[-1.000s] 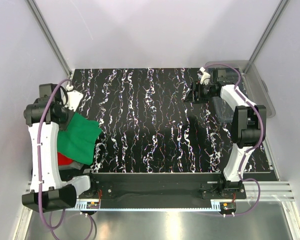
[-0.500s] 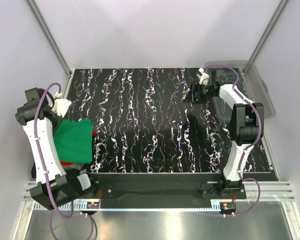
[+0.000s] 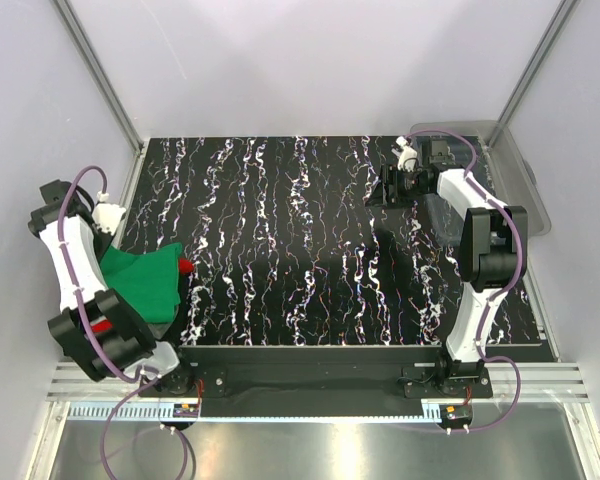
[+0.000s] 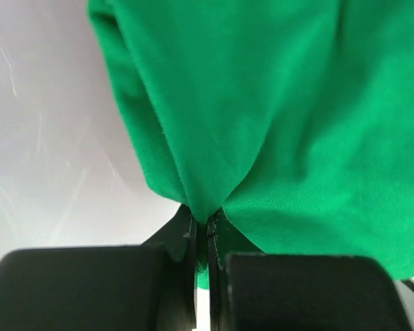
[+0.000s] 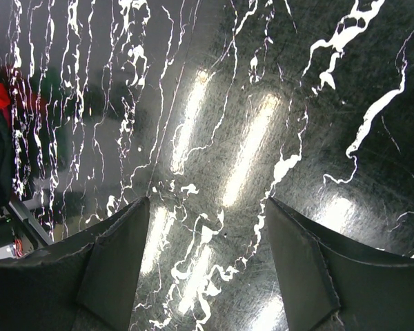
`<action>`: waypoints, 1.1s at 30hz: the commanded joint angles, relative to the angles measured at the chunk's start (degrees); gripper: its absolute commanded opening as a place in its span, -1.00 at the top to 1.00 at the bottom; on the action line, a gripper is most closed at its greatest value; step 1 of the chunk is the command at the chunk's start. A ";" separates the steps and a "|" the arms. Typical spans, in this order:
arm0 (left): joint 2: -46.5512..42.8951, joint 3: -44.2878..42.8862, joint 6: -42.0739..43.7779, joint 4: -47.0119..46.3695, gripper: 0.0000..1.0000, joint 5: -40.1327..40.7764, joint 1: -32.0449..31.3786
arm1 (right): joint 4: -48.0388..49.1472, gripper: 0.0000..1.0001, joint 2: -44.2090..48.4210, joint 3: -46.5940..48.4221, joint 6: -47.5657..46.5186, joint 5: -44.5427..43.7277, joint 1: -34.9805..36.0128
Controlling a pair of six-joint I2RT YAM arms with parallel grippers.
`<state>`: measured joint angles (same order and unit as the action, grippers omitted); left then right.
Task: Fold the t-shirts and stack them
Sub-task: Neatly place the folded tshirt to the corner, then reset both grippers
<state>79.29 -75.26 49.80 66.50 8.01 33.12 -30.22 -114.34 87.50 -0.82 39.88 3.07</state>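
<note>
The bright green t-shirt [image 3: 145, 285] lies bunched at the table's left edge, on top of the red t-shirt [image 3: 184, 266], of which only slivers show. My left gripper [image 3: 105, 222] is shut on a pinch of the green t-shirt [image 4: 262, 117], whose cloth fills the left wrist view and gathers into the jaws. My right gripper [image 3: 378, 188] hangs open and empty over the far right of the table, with only marbled tabletop [image 5: 221, 138] between its fingers [image 5: 117, 255]. A little of the grey t-shirt shows under the green one's near edge.
A clear plastic bin [image 3: 515, 170] stands at the far right, beyond the right arm. The black marbled table [image 3: 300, 240] runs between white walls. The left arm bends close to the left wall.
The left arm has swung back toward the left wall and dragged the green t-shirt left and nearer. More of the table beside it shows. The right arm has barely moved.
</note>
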 commanded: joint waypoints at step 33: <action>-13.73 0.83 -45.49 -25.71 -0.97 -26.99 -27.58 | 10.00 -1.00 33.22 -16.13 9.53 -34.34 10.99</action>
<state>61.67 -72.60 12.43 45.93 -14.48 6.33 -23.62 -83.02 72.88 5.50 15.46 13.54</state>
